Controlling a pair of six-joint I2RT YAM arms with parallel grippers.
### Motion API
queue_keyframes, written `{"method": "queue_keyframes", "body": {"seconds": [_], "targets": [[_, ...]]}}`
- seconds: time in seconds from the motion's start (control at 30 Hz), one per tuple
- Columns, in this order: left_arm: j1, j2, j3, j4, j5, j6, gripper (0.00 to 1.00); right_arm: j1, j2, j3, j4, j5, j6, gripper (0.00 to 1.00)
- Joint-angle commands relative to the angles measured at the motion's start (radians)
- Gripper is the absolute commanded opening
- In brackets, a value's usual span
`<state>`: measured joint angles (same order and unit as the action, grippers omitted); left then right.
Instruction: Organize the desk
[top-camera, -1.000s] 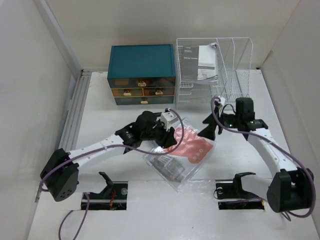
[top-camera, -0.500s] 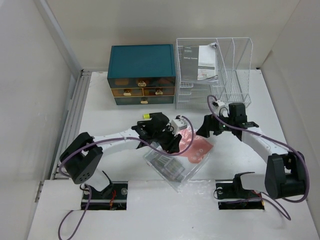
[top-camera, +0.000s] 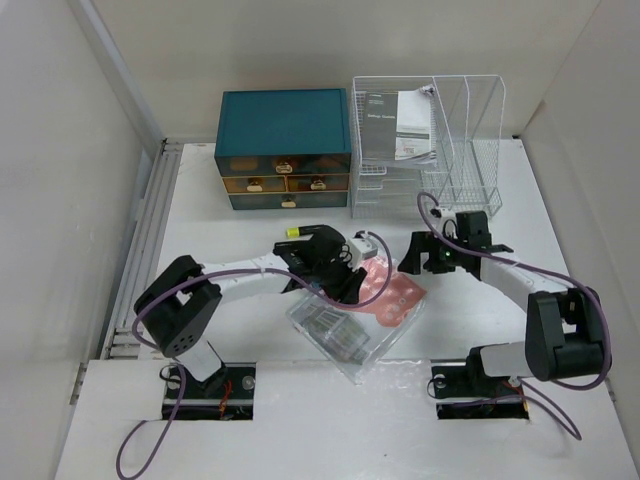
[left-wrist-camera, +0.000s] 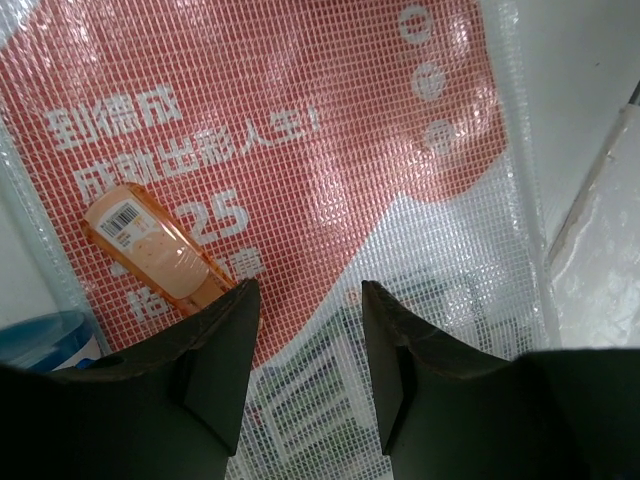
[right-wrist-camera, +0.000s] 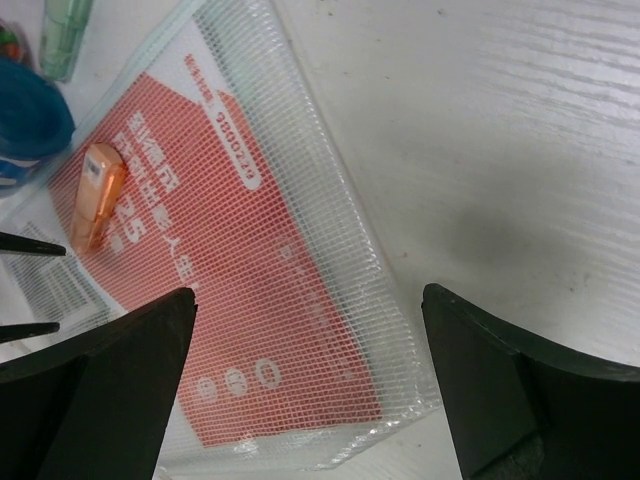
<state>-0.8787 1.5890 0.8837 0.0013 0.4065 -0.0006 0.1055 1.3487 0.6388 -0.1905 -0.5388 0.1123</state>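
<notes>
- White table top (top-camera: 230, 230), pale walls on three sides.
- Clear mesh zip pouch with a red printed card inside (top-camera: 368, 308) lies flat at table centre, between the two arms. One corner points to 6 o'clock.
- Small orange flat piece with a barcode label (left-wrist-camera: 152, 243) is on the red card; cannot tell if it is inside or on top of the pouch.
- Left gripper (top-camera: 345, 285) is over the pouch's 10 o'clock part. The jaws have a narrow gap and nothing between them. The orange piece is just beside the finger on the left of the wrist view (left-wrist-camera: 215, 340). Cannot tell if the tips touch the mesh.
- Right gripper (top-camera: 418, 258) is at 2 o'clock of the pouch. The jaws are spread wide and empty, with the pouch edge and bare table below them.
- Blue round object (right-wrist-camera: 30, 125) touches the pouch edge at 10 o'clock in the right wrist view.
- Teal three-tier drawer chest with gold handles (top-camera: 284, 145) is at 11 o'clock from the pouch, well apart from it at the far edge.
- White wire file rack (top-camera: 470, 150) is at 1 o'clock from the pouch, just beside the chest, with a grey-white booklet (top-camera: 400, 125) lying flat in it.
</notes>
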Motion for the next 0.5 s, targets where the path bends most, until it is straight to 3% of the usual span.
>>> {"method": "queue_keyframes", "body": {"seconds": [0.0,0.47], "targets": [[-0.011,0.009,0.044,-0.033,-0.014,0.007,0.43,-0.019,-0.006,-0.011,0.046,0.031,0.027,1.0],[-0.011,0.071,0.074,-0.083,-0.074,0.016,0.42,-0.02,0.093,0.027,-0.075,-0.027,0.027,0.96]]}}
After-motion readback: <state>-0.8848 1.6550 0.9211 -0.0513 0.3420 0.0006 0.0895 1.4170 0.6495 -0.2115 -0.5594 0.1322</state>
